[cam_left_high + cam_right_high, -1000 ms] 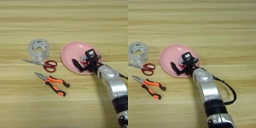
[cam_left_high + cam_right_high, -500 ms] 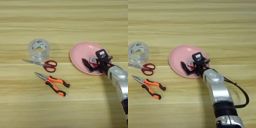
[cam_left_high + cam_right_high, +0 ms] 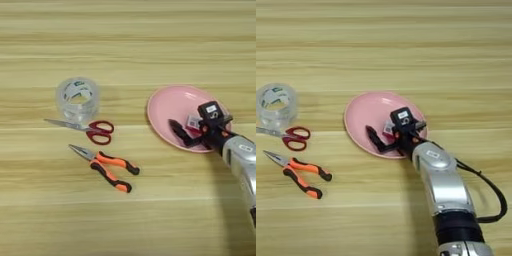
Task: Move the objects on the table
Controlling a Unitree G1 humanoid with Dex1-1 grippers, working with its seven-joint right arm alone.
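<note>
- My right gripper (image 3: 387, 136) sits over the pink plate (image 3: 363, 112), black fingers spread around its small white-red box (image 3: 389, 128) (grip not confirmed).
- Tape roll (image 3: 77, 97), scissors (image 3: 89, 129) and needle-nose pliers (image 3: 105, 167) lie well left on the table (image 3: 125, 45), seemingly unhandled.

The pink plate (image 3: 172, 107) lies at three o'clock, the right gripper (image 3: 192, 129) over its near rim by a small box (image 3: 193, 121). Tape roll (image 3: 77, 98), scissors (image 3: 90, 128) and pliers (image 3: 107, 165) lie at nine o'clock.
</note>
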